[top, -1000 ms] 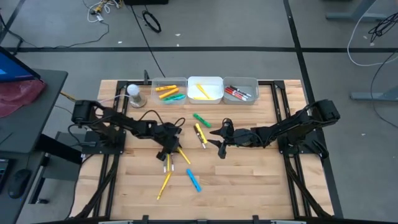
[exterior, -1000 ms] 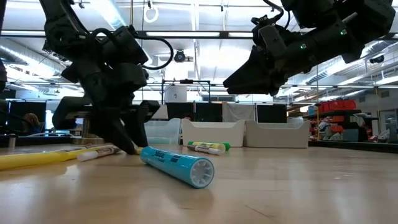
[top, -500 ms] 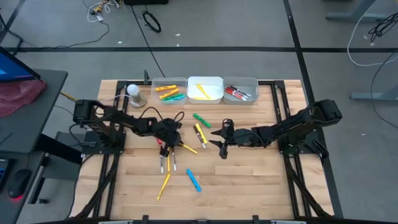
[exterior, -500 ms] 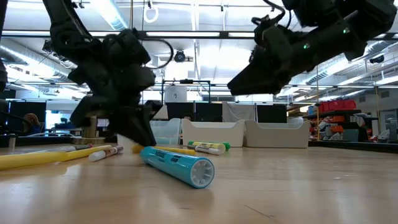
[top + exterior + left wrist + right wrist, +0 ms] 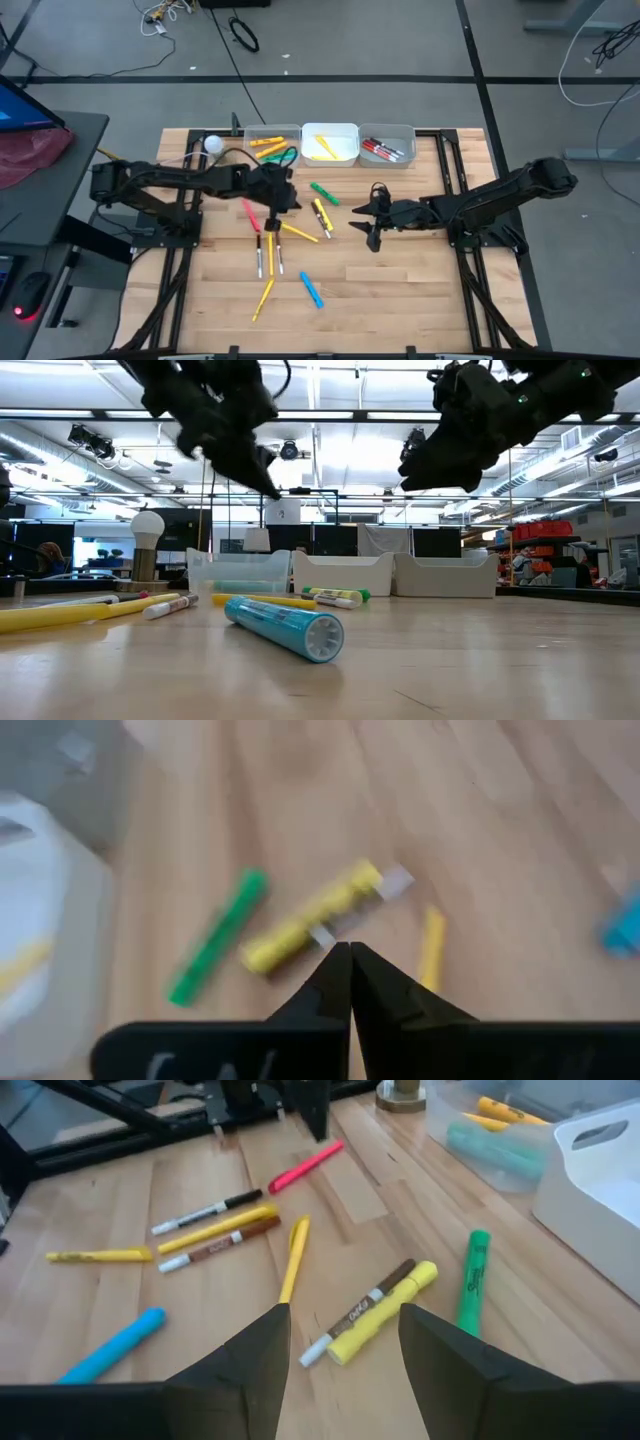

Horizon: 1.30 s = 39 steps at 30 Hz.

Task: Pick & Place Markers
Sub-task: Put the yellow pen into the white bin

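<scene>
Left gripper (image 5: 272, 212) is pinched closed on nothing, raised above the loose markers (image 5: 270, 252) mid-table. Right gripper (image 5: 372, 224) hangs spread wide, empty, right of a yellow marker (image 5: 320, 215).

The table (image 5: 400, 280) is pale, smooth planked wood, the markers (image 5: 380, 1312) seemingly glossy plastic, and the bins (image 5: 330, 143) clear or white plastic.

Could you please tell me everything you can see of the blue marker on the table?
The blue marker is a short, smooth cylinder, plastic by its look, light blue along its body. It lies flat on the wooden table, diagonal from above, one round end towards the low camera. Nothing touches it; both grippers are away.
</scene>
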Each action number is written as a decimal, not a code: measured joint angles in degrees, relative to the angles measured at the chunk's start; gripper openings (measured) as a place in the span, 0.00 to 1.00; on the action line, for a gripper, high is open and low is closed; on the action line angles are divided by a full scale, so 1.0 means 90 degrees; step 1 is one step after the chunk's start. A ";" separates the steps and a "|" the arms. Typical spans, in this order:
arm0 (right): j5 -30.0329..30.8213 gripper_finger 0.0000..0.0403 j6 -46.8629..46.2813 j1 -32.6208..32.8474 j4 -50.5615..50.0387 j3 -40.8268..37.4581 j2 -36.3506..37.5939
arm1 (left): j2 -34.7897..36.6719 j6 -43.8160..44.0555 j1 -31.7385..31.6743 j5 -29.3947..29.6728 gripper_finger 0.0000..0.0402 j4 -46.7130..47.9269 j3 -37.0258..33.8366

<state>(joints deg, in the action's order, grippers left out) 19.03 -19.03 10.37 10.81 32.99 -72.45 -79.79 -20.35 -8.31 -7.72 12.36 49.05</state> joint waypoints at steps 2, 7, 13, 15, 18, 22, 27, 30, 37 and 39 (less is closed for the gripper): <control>-0.0003 0.47 0.0000 0.0000 0.0006 0.0002 -0.0075 | -0.0010 -0.0245 -0.0084 -0.0599 0.08 0.0100 -0.0129; 0.0000 0.47 -0.0032 0.0000 -0.0039 -0.0022 -0.0157 | -0.0049 -0.0644 -0.0128 -0.1062 0.30 -0.0447 -0.0959; 0.0000 0.47 -0.0023 0.0000 0.0163 -0.0114 -0.0165 | -0.0598 -0.0459 -0.0081 -0.1053 0.47 -0.3094 -0.2157; 0.0000 0.47 -0.0023 0.0000 0.0188 -0.0114 -0.0165 | -0.0909 -0.0387 -0.0051 -0.1100 0.48 -0.3807 -0.2275; 0.0000 0.47 -0.0001 0.0000 0.0314 -0.0114 -0.0165 | -0.1453 -0.0286 -0.0015 -0.1175 0.45 -0.4241 -0.2208; 0.0000 0.47 0.0000 -0.0007 0.0352 -0.0114 -0.0165 | -0.2078 -0.0354 -0.0010 -0.1187 0.40 -0.4279 -0.1959; 0.0000 0.47 0.0002 -0.0007 0.0355 -0.0114 -0.0165 | -0.2433 -0.0512 -0.0086 -0.1384 0.31 -0.4131 -0.1873; 0.0002 0.47 0.0055 -0.0007 0.0360 -0.0114 -0.0165 | -0.2441 -0.0680 -0.0157 -0.1382 0.20 -0.3855 -0.1860; 0.0000 0.47 0.0067 -0.0007 0.0355 -0.0114 -0.0165 | -0.2347 -0.0647 -0.0243 -0.1181 0.09 -0.3589 -0.1790; 0.0000 0.47 0.0063 -0.0005 0.0331 -0.0114 -0.0165 | -0.2165 -0.0526 -0.0170 -0.1075 0.09 -0.3281 -0.1630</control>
<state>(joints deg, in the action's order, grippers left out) 19.03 -18.46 10.33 13.79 31.97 -73.93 -99.28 -25.08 -9.84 -17.39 -17.17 34.38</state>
